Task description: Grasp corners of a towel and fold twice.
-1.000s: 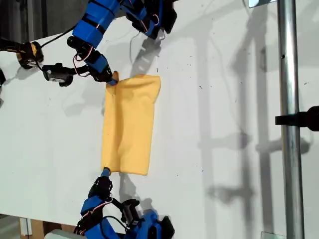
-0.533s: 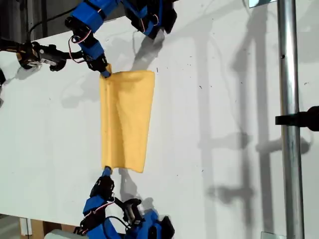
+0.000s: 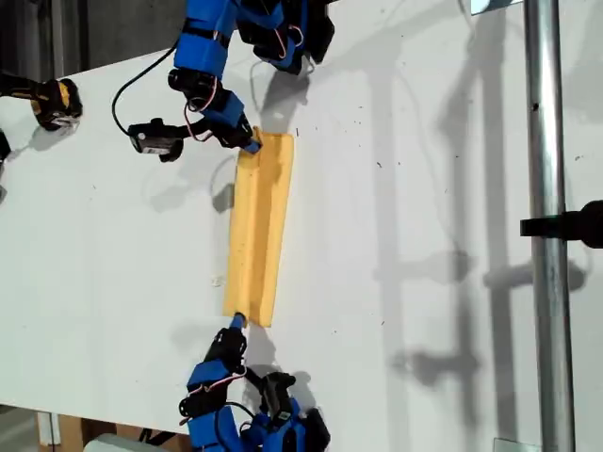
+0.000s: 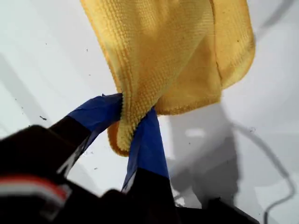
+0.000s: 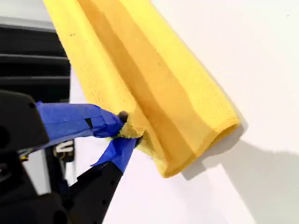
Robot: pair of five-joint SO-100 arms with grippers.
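My first gripper (image 4: 134,113) is clamped on a corner (image 4: 120,137) of the towel (image 4: 177,56). The cloth is bunched between its blue-taped fingers (image 4: 98,114) and a small fold pokes out past them. My second gripper (image 5: 127,129) is likewise pinched tight on the towel's edge. Its tips pinch only a small tuft, and the corner there is plain to see.

From each pincer the yellow-orange cloth hangs away doubled over, and the inner layer shows only as a darker band. In the exterior view the towel (image 3: 259,226) is a narrow folded strip stretched on the white table (image 3: 424,188) between two blue arms. One arm comes from the top of that view and one from the bottom. The wrist views do not settle which arm is first and which is second.

Both arms are cut off by the exterior view's edges, so their bases are out of sight. A black cable (image 3: 118,94) loops beside the upper arm. A metal pole (image 3: 546,282) with a dark clamp (image 3: 570,224) stands along the exterior view's right, well apart from the towel.
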